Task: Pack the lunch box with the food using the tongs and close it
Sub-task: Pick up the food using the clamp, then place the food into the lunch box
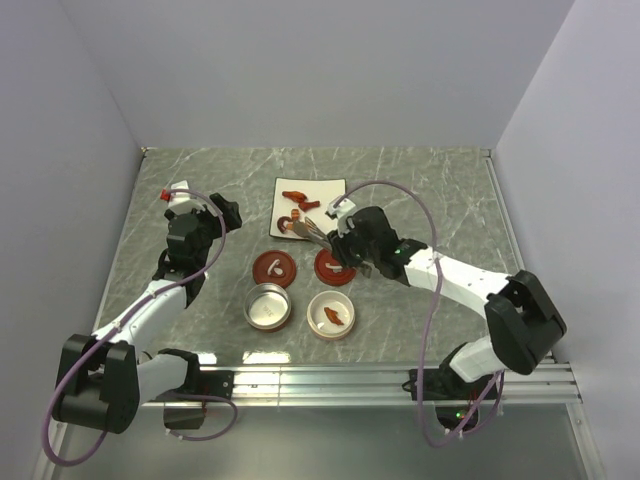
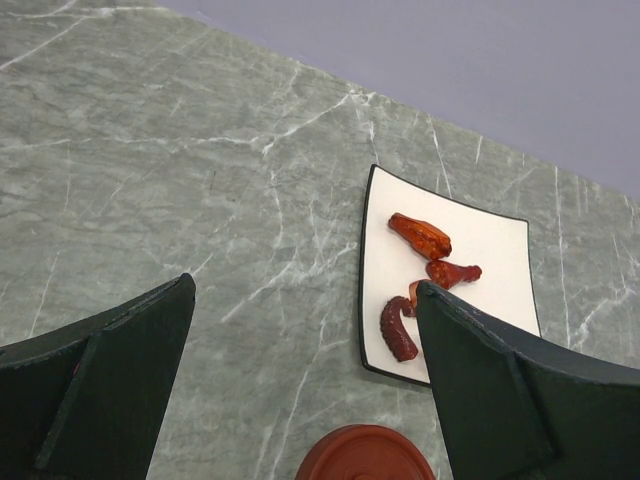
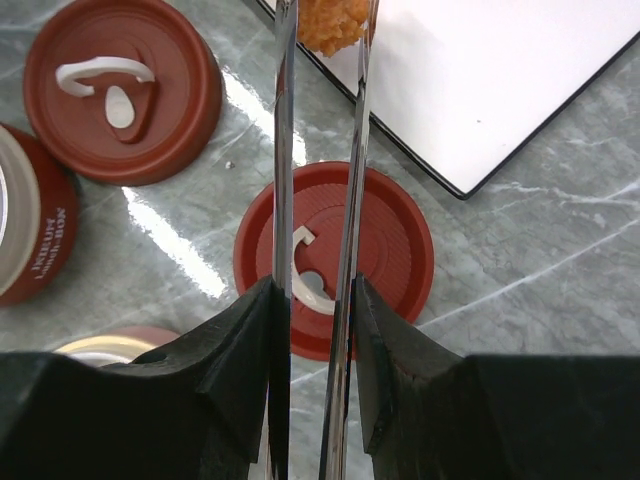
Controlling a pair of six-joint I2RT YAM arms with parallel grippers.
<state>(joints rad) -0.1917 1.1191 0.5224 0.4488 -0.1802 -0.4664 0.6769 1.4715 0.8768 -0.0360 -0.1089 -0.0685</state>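
right tool [image 3: 315,305] clamps the tongs [image 3: 283,150]; their tips pinch 1 orange morsel [image 3: 330,25] at 12 o'clock, at the plate [image 3: 500,80] edge. left tool [image 2: 305,290] stands fully open.

Grey-green marbled table [image 1: 420,190]. Toward 12 o'clock from the middle, a flat white plate [image 1: 328,190]. At 6 o'clock of it, a red lid [image 1: 273,268] and a second red lid [image 1: 328,268], side by side, apart. Further toward 6 o'clock, a silver round tin [image 1: 249,308] and a white round tin [image 1: 311,316], near each other.

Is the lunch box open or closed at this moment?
Open. The left container and the right container stand uncovered; the left lid and the right lid lie on the table beside them.
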